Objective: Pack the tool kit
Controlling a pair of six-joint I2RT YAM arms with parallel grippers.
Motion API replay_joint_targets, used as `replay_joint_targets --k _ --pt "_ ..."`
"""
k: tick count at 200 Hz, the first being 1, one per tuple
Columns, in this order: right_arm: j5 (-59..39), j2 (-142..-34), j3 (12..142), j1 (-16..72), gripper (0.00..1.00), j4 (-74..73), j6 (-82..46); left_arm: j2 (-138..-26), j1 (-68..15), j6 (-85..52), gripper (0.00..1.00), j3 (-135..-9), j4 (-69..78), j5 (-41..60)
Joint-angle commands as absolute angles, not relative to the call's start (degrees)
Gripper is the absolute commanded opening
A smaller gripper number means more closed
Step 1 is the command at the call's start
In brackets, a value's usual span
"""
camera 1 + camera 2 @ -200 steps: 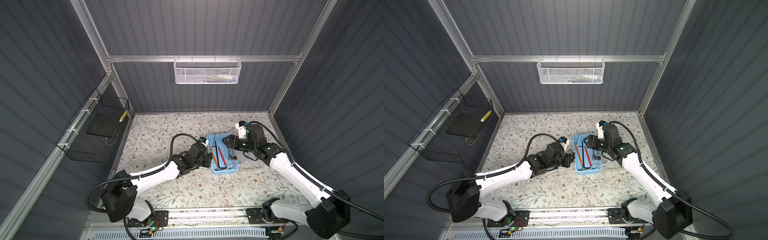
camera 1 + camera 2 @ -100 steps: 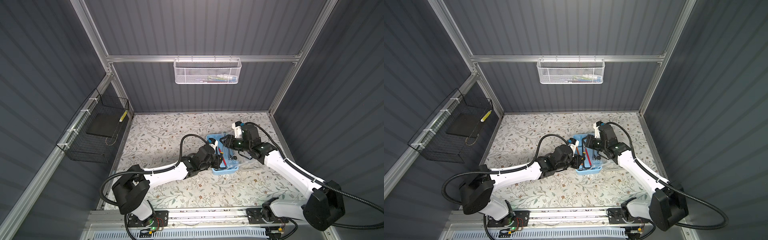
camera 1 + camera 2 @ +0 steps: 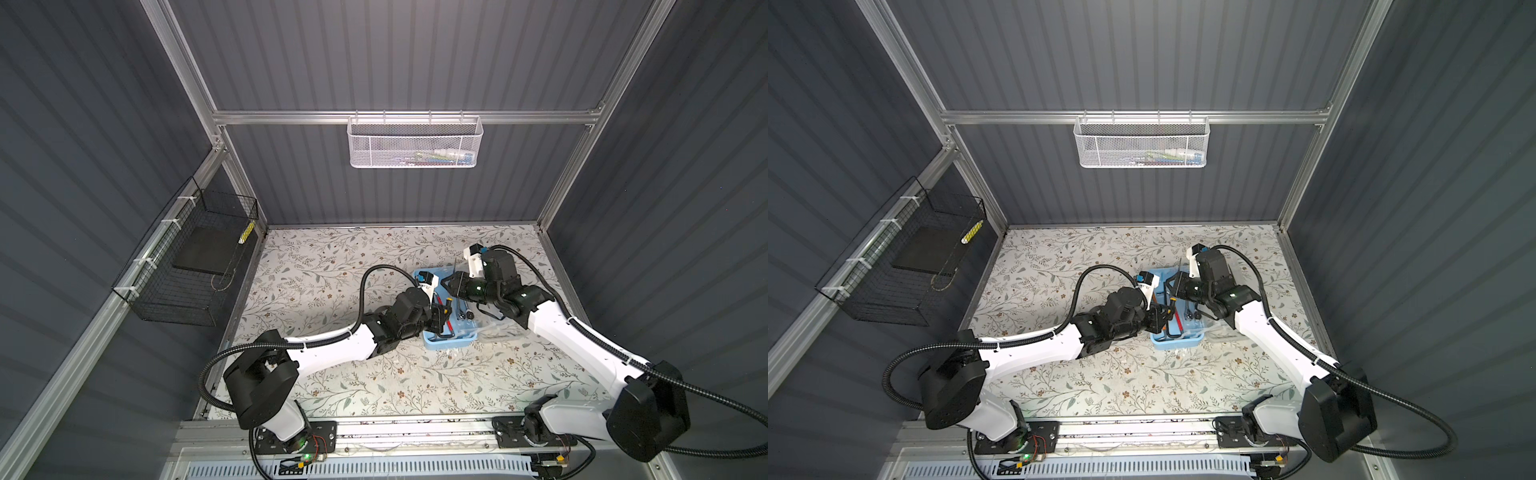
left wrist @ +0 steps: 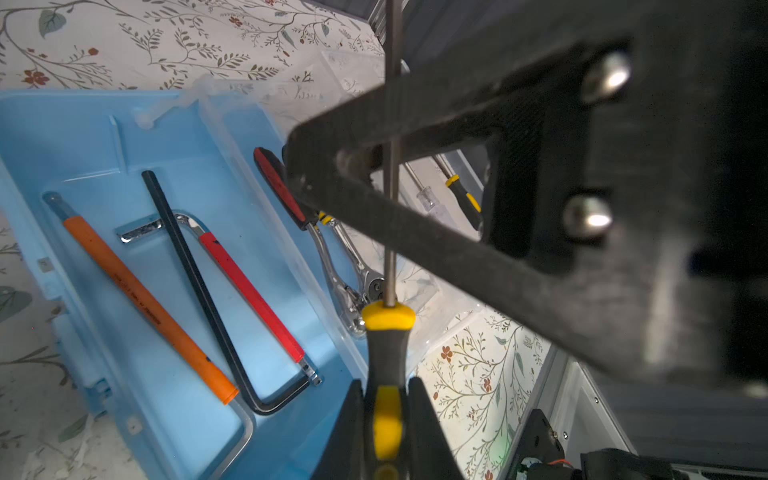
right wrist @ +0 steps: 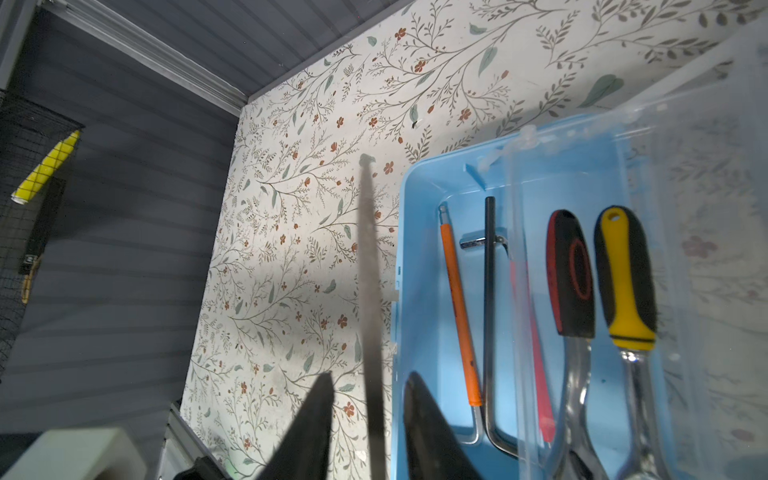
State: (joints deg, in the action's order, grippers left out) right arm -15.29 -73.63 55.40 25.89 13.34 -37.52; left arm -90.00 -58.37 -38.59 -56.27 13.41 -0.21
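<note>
Handing over: above the box (image 3: 451, 343), left gripper (image 4: 386, 397) to right gripper (image 5: 370, 378), one screwdriver (image 4: 386, 345); judged step, so it can go in with the rest.
Doing it well: right jaws should pinch the bare shaft squarely and firmly before the left lets go. Thin smooth metal likely slips or swivels, so grip near the handle. Then lay it flat, parallel to the tools already inside.
Table (image 3: 332, 270): floral. The box sits open on it, between both grippers.
Lid (image 3: 500, 332): clear, lying open on the side toward the right arm.
Left arm (image 3: 332, 349): stretched low across the table, wrist at the box's near-left rim.
Right arm (image 3: 582, 345): forearm passes over the lid, gripper over the box's far half.
Left gripper state: clamped on the yellow-black handle.
Right gripper state: part open, straddling the shaft, gap showing each side, nothing held.
Screwdriver pose: tip points toward the back wall; tilt unclear.
Hex keys (image 4: 199, 282): on the box floor.
</note>
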Motion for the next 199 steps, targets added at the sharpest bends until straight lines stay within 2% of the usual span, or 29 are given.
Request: replay_joint_targets --k 1,13,21,47,61,75,85,134,199 --pt "-15.7 -73.8 56.0 26.1 0.19 14.1 -37.1 -89.5 -58.6 -39.1 0.02 -57.1 15.2 0.8" --pt "-15.5 -73.6 56.3 26.1 0.11 14.7 -36.8 -89.9 -58.6 -39.5 0.05 -57.3 15.1 0.9" --pt "-15.2 -73.6 56.8 26.1 0.07 15.7 -36.2 -90.1 -58.6 -39.5 0.10 -57.3 14.7 0.9" --pt "-13.7 -73.3 58.6 25.6 0.00 20.0 -33.3 -89.6 -58.6 -39.4 0.51 -57.7 13.2 0.2" --pt "-14.5 -73.1 59.5 24.1 0.00 21.7 -31.6 -88.3 -58.6 -38.6 0.67 -57.3 12.3 -0.9" --pt "-15.6 -73.0 60.6 21.6 0.00 25.1 -28.7 -86.4 -58.6 -38.1 0.88 -56.1 11.5 -2.9" --pt "-15.1 -72.8 61.7 19.5 0.00 27.9 -26.1 -84.7 -58.6 -38.0 0.99 -54.7 11.0 -5.1" --pt "-5.0 -75.5 68.9 10.0 0.00 40.1 -12.0 -80.8 -57.8 -36.0 1.00 -52.5 -0.1 -15.4" --pt "6.3 -84.6 75.1 8.4 0.00 44.7 -2.5 -82.0 -55.8 -37.4 1.00 -51.9 -4.0 -13.7"
